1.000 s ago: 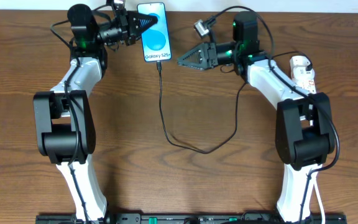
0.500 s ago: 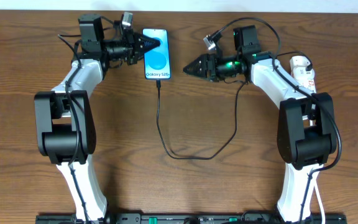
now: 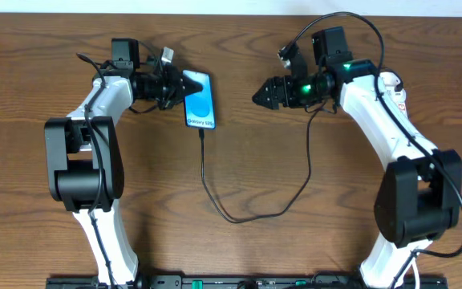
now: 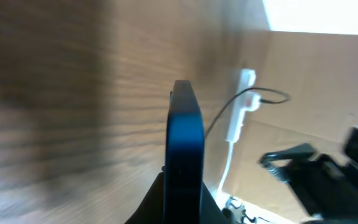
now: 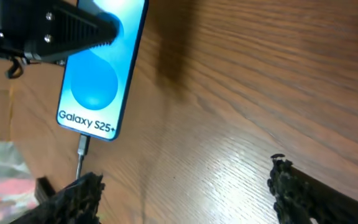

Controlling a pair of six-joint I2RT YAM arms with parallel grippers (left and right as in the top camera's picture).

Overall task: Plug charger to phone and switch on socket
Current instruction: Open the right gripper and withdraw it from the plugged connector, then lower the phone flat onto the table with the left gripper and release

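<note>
The phone [image 3: 200,100] shows its blue screen, tilted above the wood. Seen from the left wrist it stands edge-on [image 4: 185,134]. My left gripper [image 3: 180,83] is shut on the phone's upper left edge. The charger [image 3: 212,186], a thin black cable, has its plug [image 5: 82,147] in the phone's lower end and loops forward, then back toward the right arm. My right gripper [image 3: 261,95] stands open to the right of the phone, nothing between its fingers [image 5: 72,196]. The socket [image 3: 391,82], white with red marks, lies mostly hidden behind my right arm; the left wrist view shows it as the far white strip [image 4: 241,102].
The brown wooden table [image 3: 239,48] ends at a pale wall along its back edge. Black arm cables loop above both wrists. The two arm bases stand at the front left and front right.
My left gripper has brought the phone toward the front and slightly left, dragging the cable along. My right gripper has spread wider and drawn back to the right while its arm swung outward.
</note>
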